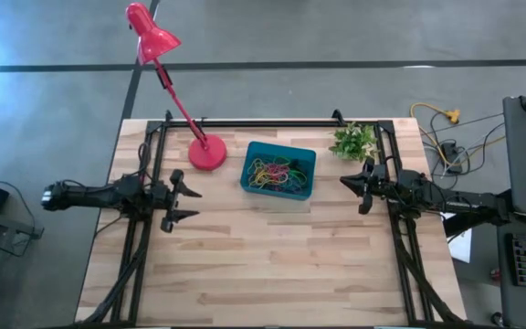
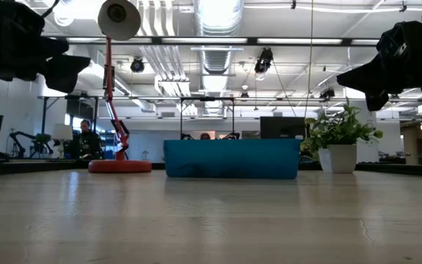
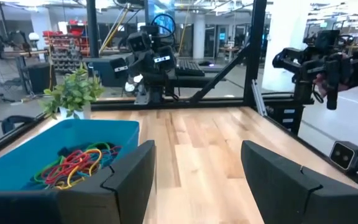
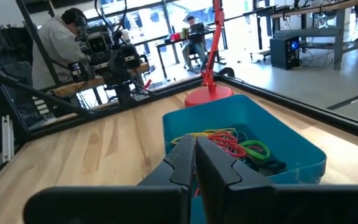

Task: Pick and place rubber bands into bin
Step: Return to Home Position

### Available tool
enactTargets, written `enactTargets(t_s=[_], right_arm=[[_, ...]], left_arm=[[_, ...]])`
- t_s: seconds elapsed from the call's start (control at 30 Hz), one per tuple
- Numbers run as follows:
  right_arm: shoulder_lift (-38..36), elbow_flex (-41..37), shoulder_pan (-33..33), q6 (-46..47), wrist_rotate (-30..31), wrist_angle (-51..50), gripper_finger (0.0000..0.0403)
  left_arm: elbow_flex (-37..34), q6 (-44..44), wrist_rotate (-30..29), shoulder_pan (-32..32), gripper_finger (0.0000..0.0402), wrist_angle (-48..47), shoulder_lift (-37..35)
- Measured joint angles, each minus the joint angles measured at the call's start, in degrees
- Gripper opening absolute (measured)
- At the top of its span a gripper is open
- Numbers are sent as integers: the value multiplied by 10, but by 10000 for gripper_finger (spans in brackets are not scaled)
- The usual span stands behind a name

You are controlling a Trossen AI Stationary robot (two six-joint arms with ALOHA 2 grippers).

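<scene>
Overhead, the teal bin (image 1: 246,170) sits on the wooden table (image 1: 272,265) towards the middle of its back edge, with the rubber bands (image 1: 277,172) heaped inside it in a tangle of red, yellow, green and orange. The red lamp (image 1: 207,153) has its round base just beside the bin on the left, and a small potted plant (image 1: 354,140) stands near the back right corner. The left gripper (image 1: 188,202) hovers by the left edge with its jaws spread wide and holding nothing. The right gripper (image 1: 343,181) hovers by the right edge, pointing at the bin, well apart from it.

At table height, the bin's long wall stands between the lamp base and the plant, and both arms hang above the table, clear of its surface.

From the left wrist, the two dark fingers (image 3: 129,180) stand far apart with bare wood between them, and the bin with its bands lies to one side.

From the right wrist, the jaws are pressed together with nothing gripped, and the bin lies just beyond them. A person in a grey top (image 4: 55,40) stands beyond the table.
</scene>
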Motion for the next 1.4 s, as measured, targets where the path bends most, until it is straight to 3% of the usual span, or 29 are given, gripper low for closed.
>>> enactTargets(t_s=[1.4], right_arm=[[3, 0, 0, 0, 0, 0, 9]], left_arm=[[0, 0, 0, 0, 224, 1, 74]])
